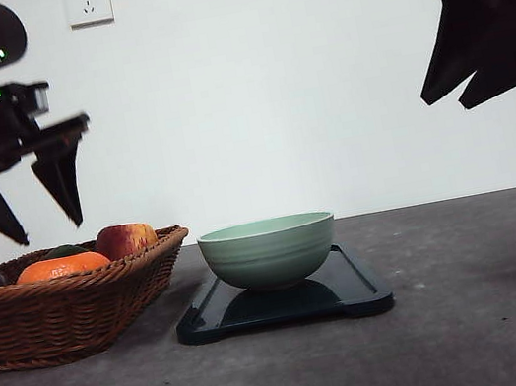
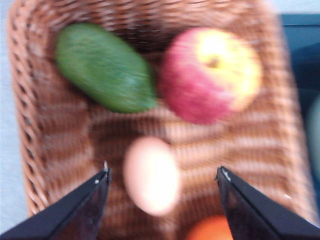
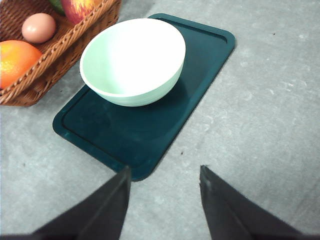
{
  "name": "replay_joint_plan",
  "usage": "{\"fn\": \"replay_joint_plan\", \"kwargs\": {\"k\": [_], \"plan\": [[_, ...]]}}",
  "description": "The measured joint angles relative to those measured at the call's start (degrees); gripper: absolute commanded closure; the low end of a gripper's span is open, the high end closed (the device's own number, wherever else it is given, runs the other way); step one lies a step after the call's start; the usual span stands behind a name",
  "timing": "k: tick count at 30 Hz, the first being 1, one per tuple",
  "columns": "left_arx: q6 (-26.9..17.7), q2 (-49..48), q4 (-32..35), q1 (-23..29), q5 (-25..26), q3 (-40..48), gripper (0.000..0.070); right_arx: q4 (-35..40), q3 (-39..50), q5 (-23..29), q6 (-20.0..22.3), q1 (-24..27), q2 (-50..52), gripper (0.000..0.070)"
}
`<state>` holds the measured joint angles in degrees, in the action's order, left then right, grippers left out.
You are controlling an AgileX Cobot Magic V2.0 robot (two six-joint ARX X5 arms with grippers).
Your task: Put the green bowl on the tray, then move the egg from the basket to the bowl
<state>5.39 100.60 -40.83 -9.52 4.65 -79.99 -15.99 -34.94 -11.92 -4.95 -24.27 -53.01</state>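
Tray (image 1: pixel 361 297) on the counter (image 1: pixel 483 333) already carries the bowl (image 1: pixel 269 249). Left tool (image 2: pixel 162 175) hangs open above the basket (image 2: pixel 40 150), straddling the egg (image 2: pixel 151 175); next: lower, close gently. Right tool (image 3: pixel 165 172) idles open.

The left wrist view is motion-blurred, softening the egg (image 2: pixel 151 175) between the left gripper's (image 2: pixel 162 176) spread fingers. Beyond them, the basket (image 2: pixel 30 125) runs off the frame. The orange (image 2: pixel 210 229) beside the egg is cut off.
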Motion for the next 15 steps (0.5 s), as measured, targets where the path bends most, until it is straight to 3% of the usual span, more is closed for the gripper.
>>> {"fn": "replay_joint_plan", "kwargs": {"k": [15], "plan": [[0.0, 6.13, -0.74, -0.65, -0.28, 0.0, 0.0269, 0.0, 0.0, 0.04, 0.0, 0.0, 0.0, 0.0428]]}}
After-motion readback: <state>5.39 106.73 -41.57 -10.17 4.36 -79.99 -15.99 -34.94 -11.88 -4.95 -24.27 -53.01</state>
